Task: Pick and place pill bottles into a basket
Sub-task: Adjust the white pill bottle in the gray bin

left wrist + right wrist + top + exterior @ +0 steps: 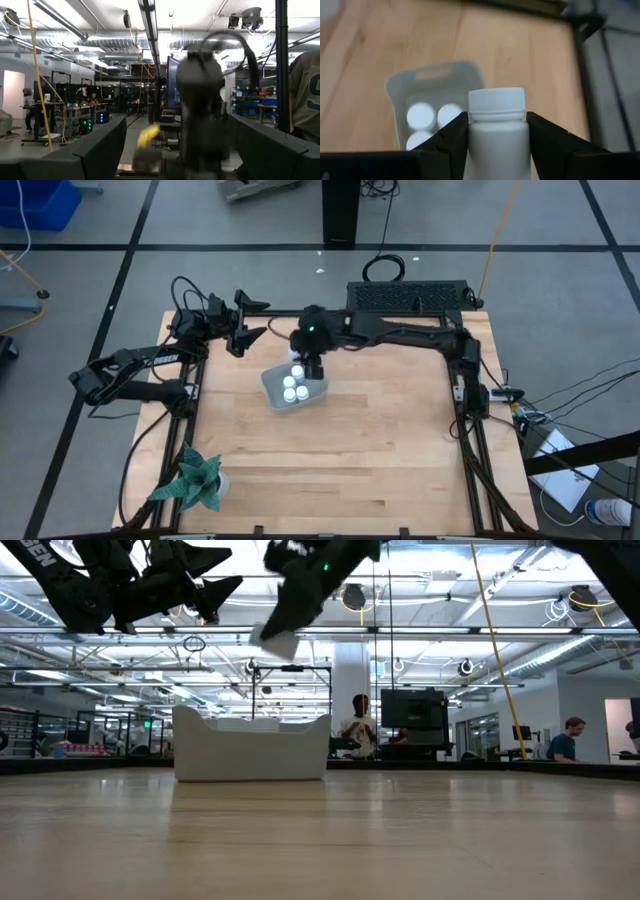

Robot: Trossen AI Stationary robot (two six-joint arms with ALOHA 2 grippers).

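— What are you seeing of the table point(350, 450) at the frame's centre?

— You're looking at pale wood planks, smooth with a soft sheen.

— And the basket point(432, 77)?

— It's showing as matt grey-blue plastic. The pill bottle point(497, 135) at lower centre is looking like smooth white plastic with a ribbed cap; the right gripper point(497, 132) fingers are looking matt black.

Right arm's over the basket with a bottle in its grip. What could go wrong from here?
1. The right gripper holds its pill bottle high above the basket; dropped from there, it could bounce out or tip.
2. Four bottles already stand in the basket, so the new one may land on their caps rather than the free floor.
3. The open left gripper hangs close beside the right arm; either moving sideways risks contact.
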